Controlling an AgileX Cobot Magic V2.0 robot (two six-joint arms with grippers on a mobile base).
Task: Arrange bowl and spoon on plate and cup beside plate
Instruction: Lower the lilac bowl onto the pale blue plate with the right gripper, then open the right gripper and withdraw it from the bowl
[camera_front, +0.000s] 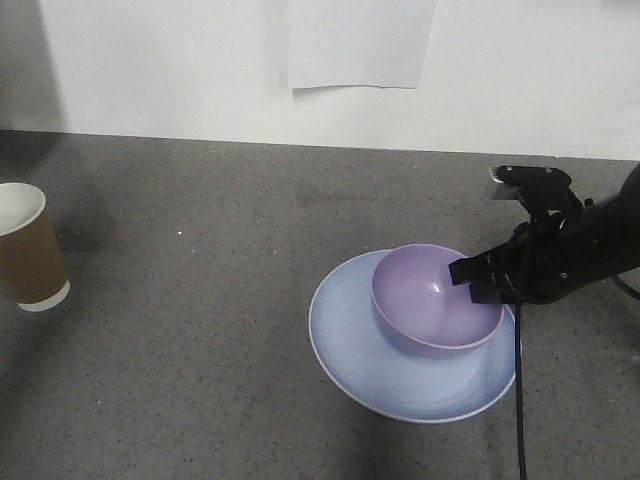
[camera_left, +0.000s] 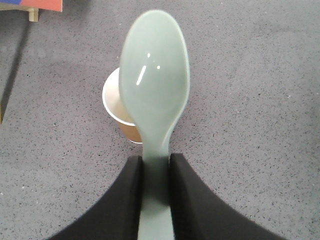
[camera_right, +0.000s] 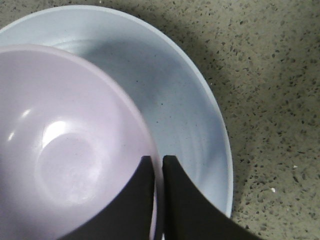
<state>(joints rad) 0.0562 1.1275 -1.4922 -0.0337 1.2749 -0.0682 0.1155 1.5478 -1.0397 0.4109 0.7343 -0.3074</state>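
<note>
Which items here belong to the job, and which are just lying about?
Job: bowl, rim gripped by right tool; plate under it; spoon in left tool; cup.
Lying about: paper sheet on wall; red object at left wrist view's top edge.

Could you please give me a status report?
Left tool shut on pale mint-green plastic spoon. Right tool shut on rim of lilac plastic bowl, on pale-blue round plate. Brown paper cup stands apart.
</note>
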